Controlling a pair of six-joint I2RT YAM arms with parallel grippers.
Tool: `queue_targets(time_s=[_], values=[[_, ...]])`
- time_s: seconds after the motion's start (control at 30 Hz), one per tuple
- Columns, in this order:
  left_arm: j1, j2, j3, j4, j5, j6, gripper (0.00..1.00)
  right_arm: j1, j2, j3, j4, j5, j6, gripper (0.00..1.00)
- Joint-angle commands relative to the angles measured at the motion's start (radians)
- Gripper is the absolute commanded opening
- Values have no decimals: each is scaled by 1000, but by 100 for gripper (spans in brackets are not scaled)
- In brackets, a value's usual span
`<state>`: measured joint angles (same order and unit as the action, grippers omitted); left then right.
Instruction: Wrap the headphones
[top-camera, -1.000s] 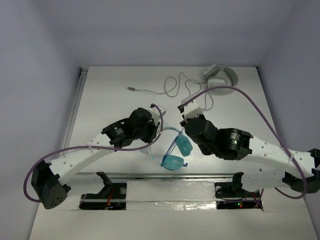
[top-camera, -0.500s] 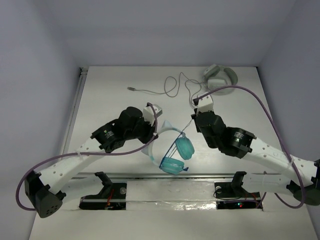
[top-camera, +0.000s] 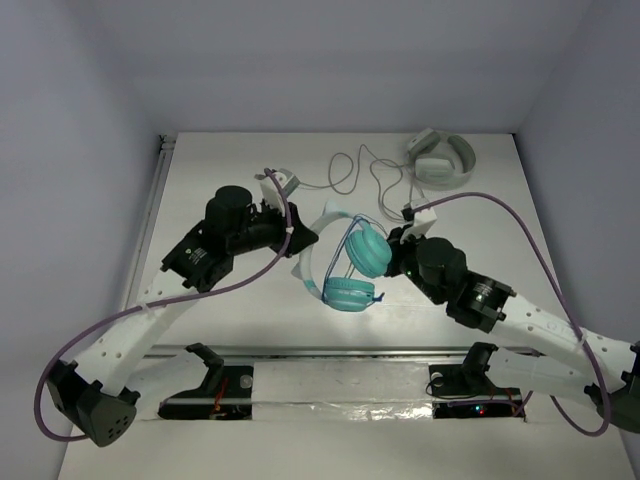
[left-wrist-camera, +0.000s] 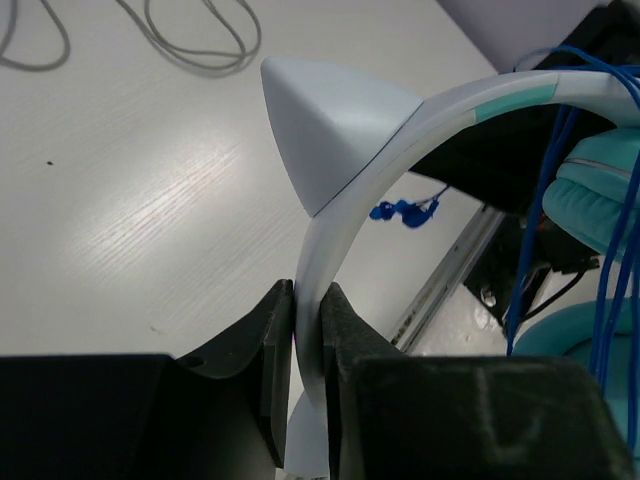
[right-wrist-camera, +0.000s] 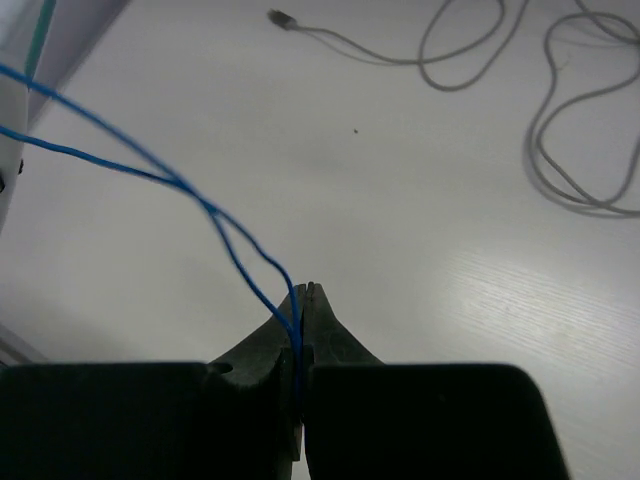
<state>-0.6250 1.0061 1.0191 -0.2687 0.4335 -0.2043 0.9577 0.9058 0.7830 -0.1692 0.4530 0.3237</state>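
The headphones (top-camera: 366, 252) are held at the middle of the table (top-camera: 215, 175), between the two arms, with the teal ear cups turned toward the right arm and the white headband (left-wrist-camera: 345, 215) toward the left. The headband is clamped edge-on between the fingers of the left gripper (left-wrist-camera: 308, 305). The thin blue cable (right-wrist-camera: 205, 206) is pinched in the closed tips of the right gripper (right-wrist-camera: 303, 297), and two strands are seen running from there up to the headphones; several strands are seen hanging across the band and ear cups. A grey-white headset (top-camera: 441, 158) lies at the far right edge, well apart, with its grey cord (top-camera: 350, 172) looped across the far side of the table.
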Motion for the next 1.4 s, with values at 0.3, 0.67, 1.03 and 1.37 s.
queue_targets(time_s=[0.3,0.67,1.03,1.37], values=[[34,-18,194,255,-9,-247,0,-37,-30,-229,568,-306,161,16],[34,-29,210,263,-114,-320,0,-37,5,-277,694,-323,242,13],[34,37,139,419,-180,-431,0,-37,-56,-366,712,-309,302,5],[34,61,13,554,-470,-599,0,-37,8,-418,871,-398,486,0]])
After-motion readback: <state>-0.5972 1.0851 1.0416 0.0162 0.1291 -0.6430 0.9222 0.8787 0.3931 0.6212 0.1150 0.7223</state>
